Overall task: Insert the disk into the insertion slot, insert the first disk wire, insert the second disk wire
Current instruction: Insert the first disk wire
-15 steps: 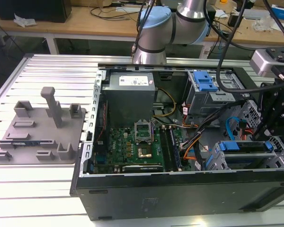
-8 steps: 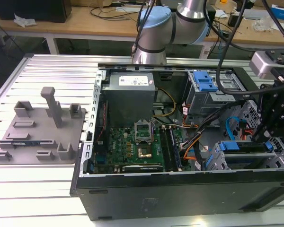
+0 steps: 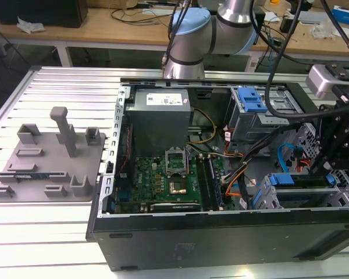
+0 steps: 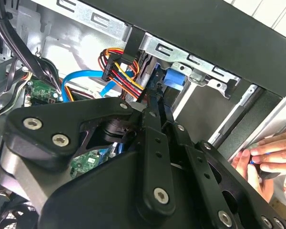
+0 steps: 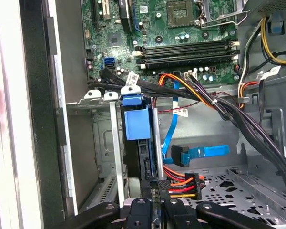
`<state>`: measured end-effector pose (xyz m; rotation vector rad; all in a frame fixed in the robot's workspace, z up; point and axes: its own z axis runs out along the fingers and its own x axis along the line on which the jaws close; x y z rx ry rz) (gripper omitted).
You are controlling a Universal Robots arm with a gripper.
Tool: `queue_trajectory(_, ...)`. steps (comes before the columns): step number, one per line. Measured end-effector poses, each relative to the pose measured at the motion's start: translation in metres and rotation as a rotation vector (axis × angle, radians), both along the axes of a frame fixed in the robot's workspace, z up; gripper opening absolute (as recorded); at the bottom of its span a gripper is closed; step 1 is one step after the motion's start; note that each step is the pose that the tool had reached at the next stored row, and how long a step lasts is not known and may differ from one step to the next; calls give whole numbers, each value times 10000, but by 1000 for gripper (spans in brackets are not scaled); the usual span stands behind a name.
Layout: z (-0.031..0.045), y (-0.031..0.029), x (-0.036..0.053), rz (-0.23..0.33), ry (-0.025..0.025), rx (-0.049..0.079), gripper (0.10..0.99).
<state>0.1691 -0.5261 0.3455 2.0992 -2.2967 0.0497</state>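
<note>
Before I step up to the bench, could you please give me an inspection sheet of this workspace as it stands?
Surface: slotted aluminium table bearing the open computer case.
Job's things: the disk, in its blue carrier, sits in the insertion slot.
Clutter: grey fixture tray on the table, at the exterior view's left of the case.
Gripper: the gripper is down inside the case at the disk's end, right by the power lead's plug.
Cables: blue data cable lies loose, its plug apart from the disk; the red, orange and yellow power lead ends at the gripper.
Surroundings: a person's hand just outside the case wall; cluttered workbench behind.
</note>
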Motion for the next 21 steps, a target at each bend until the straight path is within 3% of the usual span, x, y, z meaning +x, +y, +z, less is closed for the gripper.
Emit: queue_trajectory(21, -105, -25, -1, -2, 3, 11, 180)
